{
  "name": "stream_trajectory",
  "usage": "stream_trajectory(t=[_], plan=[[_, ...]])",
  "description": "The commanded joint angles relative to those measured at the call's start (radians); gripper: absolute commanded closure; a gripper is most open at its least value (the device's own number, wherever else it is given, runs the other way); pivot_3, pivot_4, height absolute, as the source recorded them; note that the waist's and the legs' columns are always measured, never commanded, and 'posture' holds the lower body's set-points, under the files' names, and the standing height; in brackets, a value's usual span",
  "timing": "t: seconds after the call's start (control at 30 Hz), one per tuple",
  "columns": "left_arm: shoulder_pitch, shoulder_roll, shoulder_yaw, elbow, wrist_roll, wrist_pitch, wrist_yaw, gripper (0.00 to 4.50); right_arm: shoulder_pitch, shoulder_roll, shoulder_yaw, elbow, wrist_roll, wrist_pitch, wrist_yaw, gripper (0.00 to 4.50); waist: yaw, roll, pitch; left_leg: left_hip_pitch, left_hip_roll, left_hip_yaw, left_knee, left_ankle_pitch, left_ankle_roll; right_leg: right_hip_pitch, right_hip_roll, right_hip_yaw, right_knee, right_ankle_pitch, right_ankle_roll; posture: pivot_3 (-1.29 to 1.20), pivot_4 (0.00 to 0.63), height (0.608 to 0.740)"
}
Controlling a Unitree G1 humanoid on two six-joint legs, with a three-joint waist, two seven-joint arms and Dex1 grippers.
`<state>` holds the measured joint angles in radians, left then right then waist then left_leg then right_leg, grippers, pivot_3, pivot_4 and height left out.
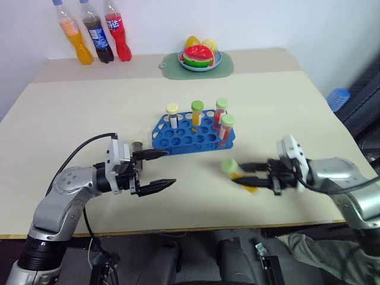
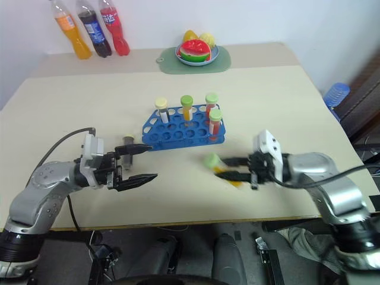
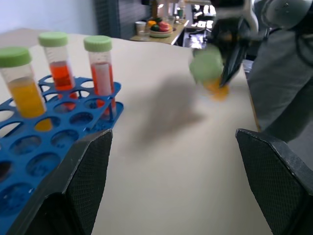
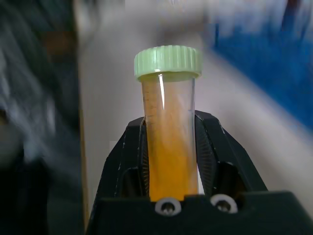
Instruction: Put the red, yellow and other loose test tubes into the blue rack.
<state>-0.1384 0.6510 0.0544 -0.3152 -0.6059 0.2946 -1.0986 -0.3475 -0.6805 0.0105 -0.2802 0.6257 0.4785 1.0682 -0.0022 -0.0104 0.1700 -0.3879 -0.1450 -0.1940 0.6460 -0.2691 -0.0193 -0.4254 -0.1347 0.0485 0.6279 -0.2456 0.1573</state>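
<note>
Your right gripper [image 4: 168, 161] is clamped on an orange-filled test tube [image 4: 168, 142] with a pale green cap, the tube lying between the fingers and held level above the table [image 1: 71, 107], just in front and to the right of the blue rack [image 1: 193, 135]. Your left gripper [image 1: 155, 170] hangs with its fingers spread wide and nothing between them, pointing level toward the rack from its front left corner. A small dark tube [image 1: 137, 146] lies beside that corner, close to the upper finger. Four capped tubes already stand in the rack. Well behind the rack sit a plate of toy fruit [image 1: 200, 58] on a green mat [image 1: 172, 70] and three soda bottles [image 1: 95, 32] at the far left edge.
</note>
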Motion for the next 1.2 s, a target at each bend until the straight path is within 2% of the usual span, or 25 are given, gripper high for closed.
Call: stream_trajectory(t=[0.03, 0.23, 0.33, 0.63, 0.83, 0.97, 1.1, 1.13, 1.2], plan=[[0.011, 0.002, 0.034, -0.024, -0.017, -0.009, 0.007, 0.31, -0.073, 0.180, 0.017, 0.067, -0.064, -0.115, -0.155, 3.65, 0.001, -0.001, 0.000, 0.000, 0.000, 0.000, 0.000, 0.000, -0.001, 0.000, 0.001, 0.000, 0.000, 0.000, 0.000, 0.00, 0.150, 0.740], [0.087, 0.002, 0.075, -0.076, -0.024, -0.006, 0.046, 0.31, -0.144, 0.479, 0.064, 0.337, -0.277, -0.453, -0.340, 3.65, -0.004, 0.000, 0.000, 0.000, 0.001, 0.000, -0.001, 0.002, -0.007, -0.002, 0.001, 0.000, 0.001, 0.000, -0.001, 0.00, 0.150, 0.740], [0.116, -0.001, 0.094, -0.101, -0.033, -0.001, 0.070, 0.31, -0.168, 0.550, 0.075, 0.460, -0.359, -0.584, -0.404, 3.65, -0.009, 0.000, 0.000, 0.000, 0.001, 0.000, -0.001, 0.002, -0.008, -0.003, 0.001, 0.000, 0.002, 0.000, -0.001, 0.00, 0.150, 0.740], [0.163, 0.005, 0.134, -0.152, -0.053, 0.013, 0.119, 0.31, -0.228, 0.617, 0.067, 0.741, -0.465, -0.821, -0.489, 3.65, -0.016, 0.001, 0.000, 0.001, 0.001, 0.001, -0.002, 0.003, -0.009, -0.004, 0.002, 0.000, 0.003, 0.001, -0.002, 0.00, 0.150, 0.740], [0.175, 0.011, 0.151, -0.172, -0.060, 0.027, 0.138, 0.31, -0.246, 0.654, 0.084, 0.841, -0.503, -0.889, -0.508, 3.65, -0.017, 0.001, -0.001, 0.005, 0.002, 0.001, -0.003, 0.003, -0.009, -0.001, 0.003, 0.001, 0.003, 0.001, -0.002, 0.00, 0.150, 0.740], [0.189, 0.006, 0.158, -0.187, -0.060, 0.034, 0.163, 0.31, -0.265, 0.668, 0.074, 0.915, -0.520, -0.927, -0.536, 3.65, -0.017, 0.000, -0.001, 0.014, 0.002, 0.004, -0.010, 0.002, -0.008, 0.003, 0.002, 0.002, 0.003, 0.001, -0.003, 0.00, 0.150, 0.740], [0.202, -0.004, 0.171, -0.201, -0.074, 0.042, 0.192, 0.31, -0.266, 0.671, 0.068, 0.937, -0.489, -0.933, -0.498, 3.65, -0.020, 0.001, -0.001, 0.016, 0.005, 0.005, -0.015, 0.002, -0.008, 0.001, 0.004, 0.003, 0.003, 0.001, -0.005, 0.00, 0.150, 0.740], [0.200, -0.015, 0.179, -0.206, -0.084, 0.048, 0.213, 0.31, -0.261, 0.666, 0.070, 0.932, -0.486, -0.936, -0.484, 2.59, -0.019, 0.001, -0.001, 0.016, 0.006, 0.005, -0.016, 0.002, -0.008, 0.001, 0.005, 0.003, 0.003, 0.002, -0.005, 0.00, 0.150, 0.740], [0.194, -0.036, 0.193, -0.215, -0.104, 0.058, 0.256, 0.31, -0.252, 0.656, 0.075, 0.919, -0.491, -0.948, -0.469, 1.74, -0.018, 0.001, -0.001, 0.015, 0.007, 0.005, -0.016, 0.003, -0.009, 0.001, 0.006, 0.003, 0.002, 0.002, -0.006, 0.00, 0.150, 0.740]])
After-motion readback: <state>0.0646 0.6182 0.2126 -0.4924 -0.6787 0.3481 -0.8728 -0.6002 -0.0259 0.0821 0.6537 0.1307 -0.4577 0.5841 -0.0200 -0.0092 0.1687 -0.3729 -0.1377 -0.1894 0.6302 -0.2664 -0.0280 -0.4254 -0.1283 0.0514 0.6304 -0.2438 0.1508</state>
